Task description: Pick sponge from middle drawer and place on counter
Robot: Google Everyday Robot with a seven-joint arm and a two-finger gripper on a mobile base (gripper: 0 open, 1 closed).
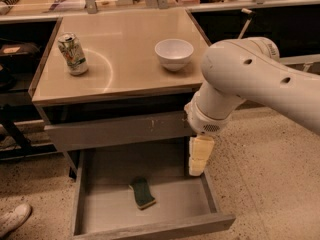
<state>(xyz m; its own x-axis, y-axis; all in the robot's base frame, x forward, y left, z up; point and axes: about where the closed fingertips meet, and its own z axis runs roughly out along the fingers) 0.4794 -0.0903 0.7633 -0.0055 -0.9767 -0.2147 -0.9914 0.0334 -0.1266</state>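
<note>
Can (72,54) stands left on the counter (125,76). The sponge (142,193) lies green side up on the drawer (180,206) floor, and the bowl (173,53) sits up top. The gripper (200,158) hangs pointing down over the drawer's right side, apart from the sponge; how wide it is, cannot tell. The arm (250,79) bends in from the right.

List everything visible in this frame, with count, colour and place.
sponge: one, dark green over yellow, on the middle drawer floor near its centre
middle drawer: one, grey, pulled open below the counter
counter: one, glossy beige, centre
can: one, silver and green, counter's left side
bowl: one, white, counter's right side
upper drawer front: one, grey, closed
shoe: one, white, floor, bottom left
arm: one, white, right
gripper: one, pale yellow, over the drawer's right side, apart from the sponge
</note>
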